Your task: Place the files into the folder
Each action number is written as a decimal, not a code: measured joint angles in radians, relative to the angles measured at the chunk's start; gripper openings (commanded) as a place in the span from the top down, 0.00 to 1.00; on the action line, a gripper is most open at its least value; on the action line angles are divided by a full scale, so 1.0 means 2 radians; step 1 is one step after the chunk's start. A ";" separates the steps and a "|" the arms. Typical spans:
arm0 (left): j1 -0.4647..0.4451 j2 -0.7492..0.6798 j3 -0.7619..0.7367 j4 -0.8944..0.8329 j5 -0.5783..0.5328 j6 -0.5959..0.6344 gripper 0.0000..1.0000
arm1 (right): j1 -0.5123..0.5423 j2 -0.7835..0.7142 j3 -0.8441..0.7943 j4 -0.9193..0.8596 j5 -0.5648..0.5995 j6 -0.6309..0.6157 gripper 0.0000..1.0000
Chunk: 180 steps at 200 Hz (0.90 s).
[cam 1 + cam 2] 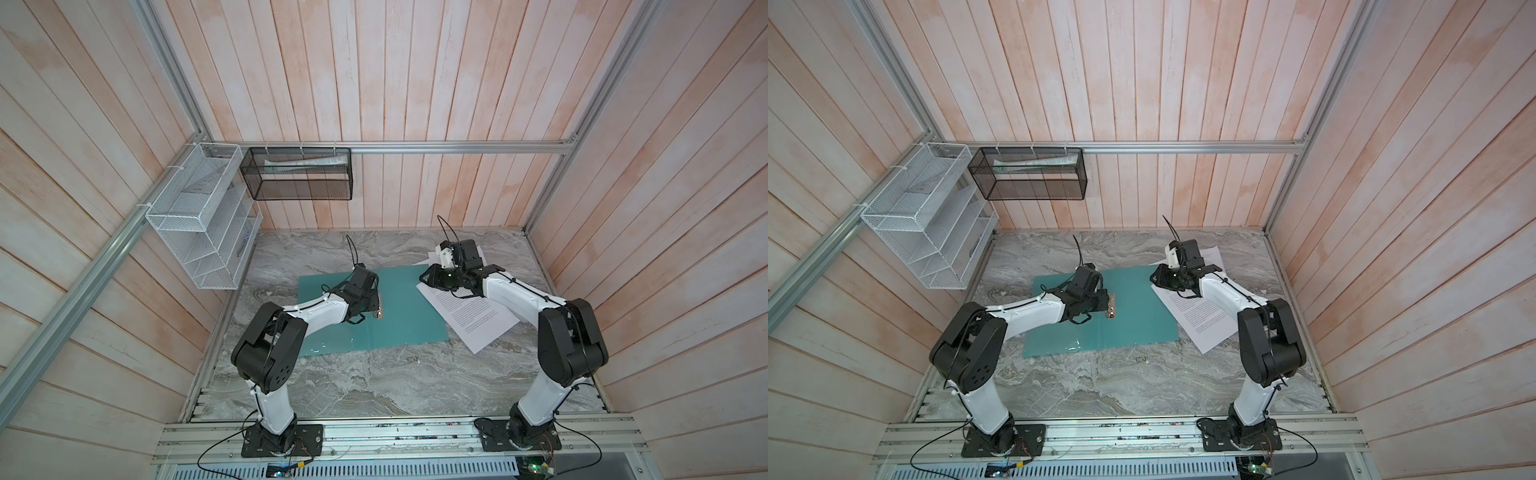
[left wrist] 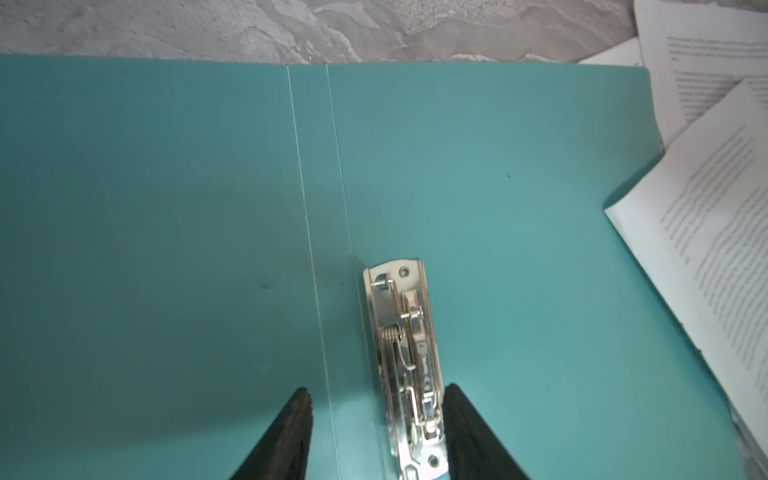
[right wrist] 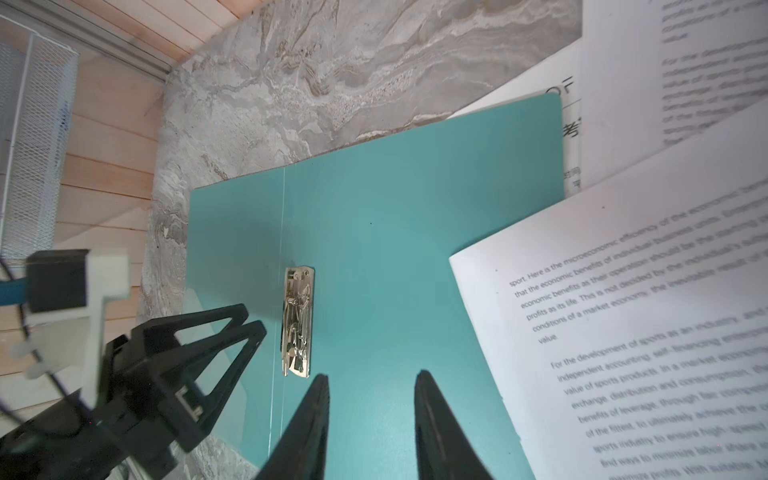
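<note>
Left tool [image 2: 376, 388] open, jaws above and just left of the silver clip [image 2: 401, 332]. Both fingers are clear of it. Right tool [image 3: 372, 374] open, nothing between the jaws, above the right part of the folder [image 1: 409, 320]. Folder spread flat, inside up, on the marble surface [image 1: 374, 386]. Files [image 1: 478, 316] fanned loosely at the folder's right edge, top sheet's corner overlapping the folder.

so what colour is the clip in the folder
Shiny silver clip, clearest in the left wrist view.
</note>
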 measured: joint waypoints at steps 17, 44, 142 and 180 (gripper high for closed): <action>0.000 0.011 0.007 0.001 0.000 0.002 0.58 | -0.003 -0.023 -0.012 0.002 0.002 0.002 0.68; -0.001 0.023 0.010 0.004 0.000 0.008 0.63 | -0.009 -0.040 -0.026 0.007 0.003 0.004 0.68; -0.014 0.040 0.002 0.017 -0.002 0.027 0.76 | -0.035 -0.064 -0.062 0.015 -0.003 0.015 0.69; -0.016 0.037 -0.012 0.036 -0.009 0.030 0.80 | -0.035 -0.067 -0.079 0.024 -0.007 0.022 0.70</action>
